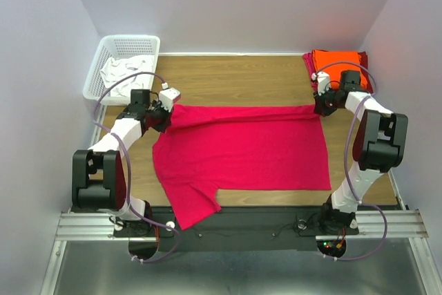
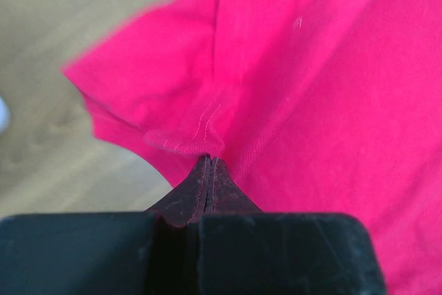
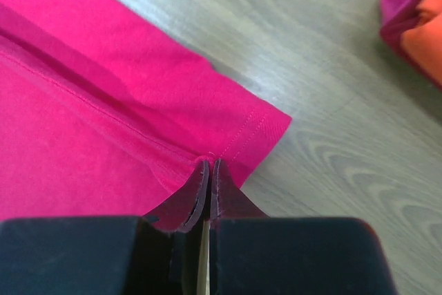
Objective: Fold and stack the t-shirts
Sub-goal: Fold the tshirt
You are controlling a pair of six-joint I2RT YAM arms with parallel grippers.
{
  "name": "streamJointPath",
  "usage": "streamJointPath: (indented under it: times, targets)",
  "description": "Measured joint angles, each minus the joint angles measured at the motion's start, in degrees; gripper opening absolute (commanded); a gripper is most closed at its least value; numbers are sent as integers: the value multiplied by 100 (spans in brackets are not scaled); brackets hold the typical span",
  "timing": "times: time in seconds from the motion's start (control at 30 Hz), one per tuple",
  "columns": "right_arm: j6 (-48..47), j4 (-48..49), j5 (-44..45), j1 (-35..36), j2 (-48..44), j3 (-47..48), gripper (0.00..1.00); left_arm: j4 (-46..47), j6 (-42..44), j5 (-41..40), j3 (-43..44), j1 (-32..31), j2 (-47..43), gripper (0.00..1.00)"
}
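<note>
The bright pinkish-red t-shirt (image 1: pixel 242 150) lies spread flat across the middle of the wooden table, one sleeve hanging over the near edge. My left gripper (image 1: pixel 166 110) is shut on its far left corner, where the cloth bunches at the fingertips in the left wrist view (image 2: pixel 209 158). My right gripper (image 1: pixel 321 107) is shut on its far right hemmed corner, seen in the right wrist view (image 3: pixel 210 162). The orange t-shirt (image 1: pixel 338 60) lies folded on the darker red t-shirt (image 1: pixel 308 65) at the far right corner.
A white plastic basket (image 1: pixel 124 67) holding white cloth stands at the far left corner. White walls close in the table on three sides. A dark metal rail runs along the near edge by the arm bases.
</note>
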Motion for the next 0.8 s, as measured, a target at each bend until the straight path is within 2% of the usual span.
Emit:
streamJointPath:
  times: [0.13,0.2,0.3,0.33,0.37,0.43,0.53,0.57,0.8]
  targets:
    - [-155,-15,7,0,76,-87,1,-11,232,-90,-205,-28,129,0]
    - [-216,-7,22,0,83,-138,7,-17,363,-116,-221,-48,260,0]
    - [-304,-9,63,0,83,-238,24,-109,649,-109,-221,-50,422,15]
    - [-328,-24,81,0,83,-258,29,-151,723,-105,-221,-50,448,25]
    - [-332,-46,96,0,83,-267,38,-223,820,-98,-221,-50,474,30]
    - [-358,-98,140,0,83,-267,41,-428,992,-61,-208,-48,479,39]
    - [-428,-205,160,-4,52,-264,46,-837,1211,59,-57,-20,472,45]
    - [-433,-258,157,-4,28,-264,51,-960,1259,105,28,-7,463,46]
    - [-321,-636,98,-4,-186,68,50,-1314,1276,389,885,9,470,54]
